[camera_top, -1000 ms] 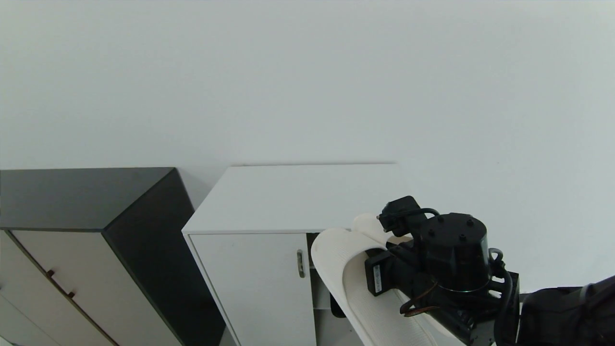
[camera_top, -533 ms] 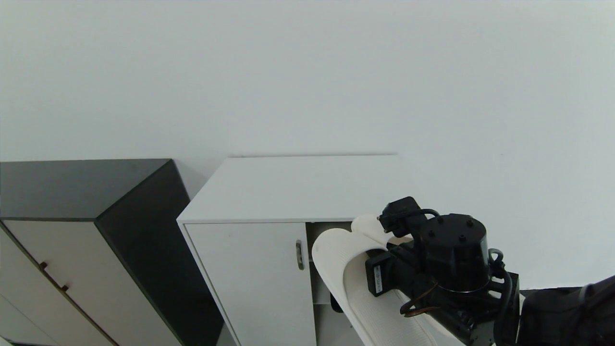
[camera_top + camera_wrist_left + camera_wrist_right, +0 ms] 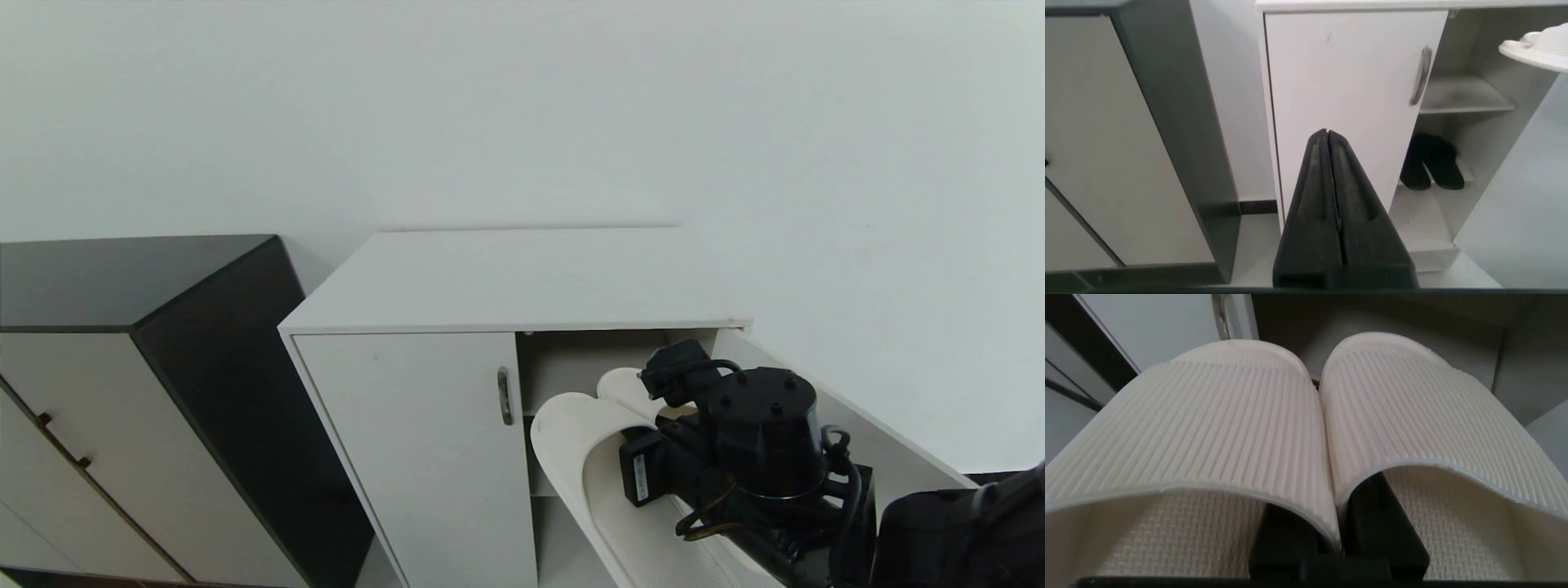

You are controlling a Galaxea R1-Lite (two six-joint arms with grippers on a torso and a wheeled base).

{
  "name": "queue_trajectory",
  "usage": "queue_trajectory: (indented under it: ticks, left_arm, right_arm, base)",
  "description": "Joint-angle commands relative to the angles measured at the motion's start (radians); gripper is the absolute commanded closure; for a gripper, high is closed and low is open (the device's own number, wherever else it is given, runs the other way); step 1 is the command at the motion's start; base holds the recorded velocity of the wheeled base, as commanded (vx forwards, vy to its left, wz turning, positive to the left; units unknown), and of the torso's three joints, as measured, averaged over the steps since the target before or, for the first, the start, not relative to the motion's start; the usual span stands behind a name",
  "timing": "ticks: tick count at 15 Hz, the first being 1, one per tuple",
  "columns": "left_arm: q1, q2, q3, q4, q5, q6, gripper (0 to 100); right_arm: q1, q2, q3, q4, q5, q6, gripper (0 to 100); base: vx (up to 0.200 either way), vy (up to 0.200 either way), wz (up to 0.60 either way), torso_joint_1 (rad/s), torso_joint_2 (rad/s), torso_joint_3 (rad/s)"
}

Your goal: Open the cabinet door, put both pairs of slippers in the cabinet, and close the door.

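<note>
The white cabinet (image 3: 506,278) is a plain box of smooth, flat board. Its left door (image 3: 408,441) is closed and carries a slim upright metal handle (image 3: 504,396); its right door (image 3: 857,441) stands swung wide.

Inside the cabinet's open half, a pair of black slippers (image 3: 1433,161) lies on the middle level under a thin white shelf (image 3: 1466,94).

The right gripper (image 3: 1341,539) is clamped on a pair of white slippers (image 3: 1315,433), pinching their inner edges together so they sit side by side. Their rounded straps are finely ribbed and their footbeds have a small embossed pattern. They are held just in front of the cabinet's open half, toes toward it, level with the space above the shelf.

A small white label (image 3: 641,478) sits on the right wrist; its print is too small to read.

The left gripper (image 3: 1328,135) hangs before the cabinet's closed door, apart from it, its two smooth black fingers pressed together with nothing between them.

A dark-topped cabinet (image 3: 122,282) stands to the left of the white one.
</note>
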Motion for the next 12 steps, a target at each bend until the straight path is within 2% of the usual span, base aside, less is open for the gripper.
queue_trajectory:
  ticks: [1, 12]
  left_arm:
    - [0.0, 0.0, 0.0, 0.0, 0.0, 0.0, 100]
    - [0.0, 0.0, 0.0, 0.0, 0.0, 0.0, 100]
  right_arm:
    - [-0.001, 0.008, 0.0, -0.002, 0.0, 0.0, 100]
    - [-0.001, 0.013, 0.0, -0.002, -0.002, 0.0, 100]
  base:
    - [0.0, 0.0, 0.0, -0.212, 0.52, 0.315]
    - [0.0, 0.0, 0.0, -0.168, 0.49, 0.322]
